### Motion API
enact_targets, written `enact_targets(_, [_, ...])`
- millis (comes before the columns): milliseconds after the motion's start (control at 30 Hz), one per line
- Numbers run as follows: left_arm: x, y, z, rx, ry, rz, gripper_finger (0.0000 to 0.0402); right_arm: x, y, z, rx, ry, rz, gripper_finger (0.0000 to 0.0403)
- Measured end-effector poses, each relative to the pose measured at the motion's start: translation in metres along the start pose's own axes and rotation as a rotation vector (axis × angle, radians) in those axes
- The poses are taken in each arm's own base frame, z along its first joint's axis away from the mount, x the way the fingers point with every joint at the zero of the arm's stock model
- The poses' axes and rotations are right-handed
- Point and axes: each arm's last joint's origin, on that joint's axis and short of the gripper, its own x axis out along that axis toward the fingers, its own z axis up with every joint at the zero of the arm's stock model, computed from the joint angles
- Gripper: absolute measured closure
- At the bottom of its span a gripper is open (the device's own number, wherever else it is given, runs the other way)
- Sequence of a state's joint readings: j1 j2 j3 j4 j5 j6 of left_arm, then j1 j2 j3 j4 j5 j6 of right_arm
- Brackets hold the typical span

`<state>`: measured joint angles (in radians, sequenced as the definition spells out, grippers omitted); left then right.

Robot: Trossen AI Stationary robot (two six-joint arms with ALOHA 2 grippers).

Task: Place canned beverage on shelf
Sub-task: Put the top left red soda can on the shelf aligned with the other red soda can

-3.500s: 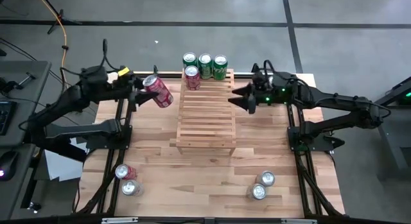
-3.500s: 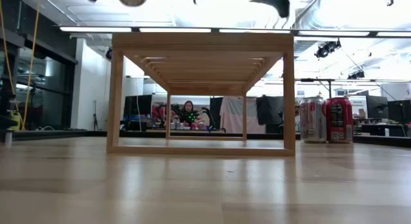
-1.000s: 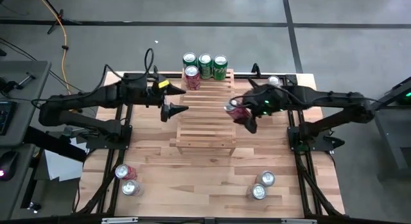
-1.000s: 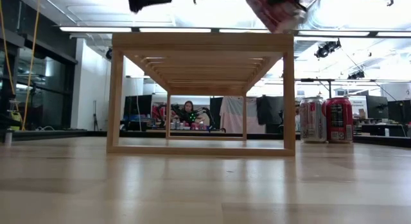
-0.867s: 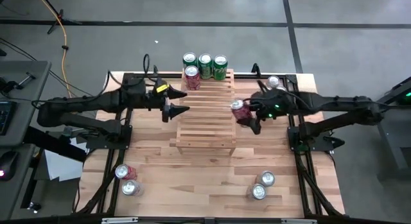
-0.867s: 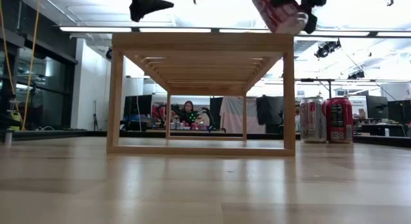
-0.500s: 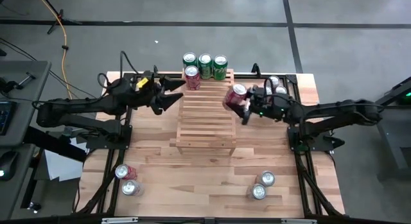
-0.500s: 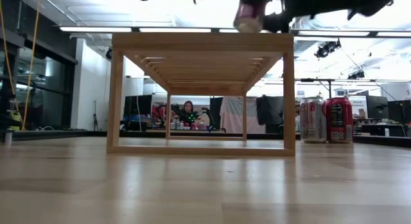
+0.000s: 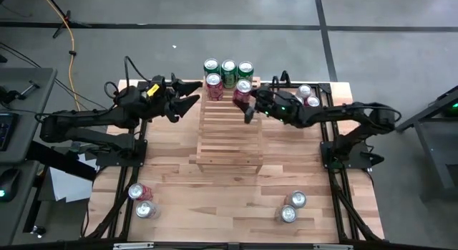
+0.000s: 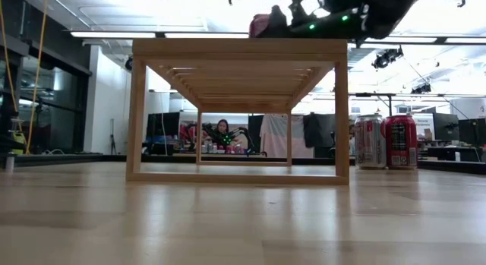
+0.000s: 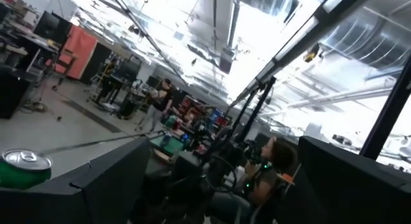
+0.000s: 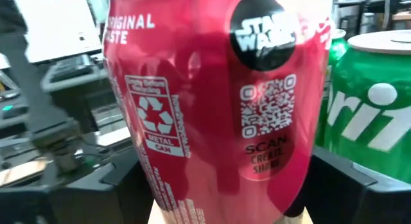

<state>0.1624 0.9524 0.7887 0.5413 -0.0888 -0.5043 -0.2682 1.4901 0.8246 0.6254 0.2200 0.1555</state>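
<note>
Glossy red metal can [image 12: 218,102], pale matt wooden slatted shelf [image 9: 229,135], smooth wood-grain tabletop [image 9: 215,196].

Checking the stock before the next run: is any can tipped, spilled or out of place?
Nothing spilled. A red can at the table's near left stands upright, beside another upright one. The right claw holds a red can upright at the shelf's far end.

Eleven cans [image 9: 139,192] — three green — and one shelf [image 9: 229,139].
</note>
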Motion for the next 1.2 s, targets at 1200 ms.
enact_targets(1200, [0.0, -0.001, -0.001, -0.016, 0.017, -0.032, 0.0012, 0.03, -0.002, -0.02, -0.023, 0.102, -0.046, 0.006])
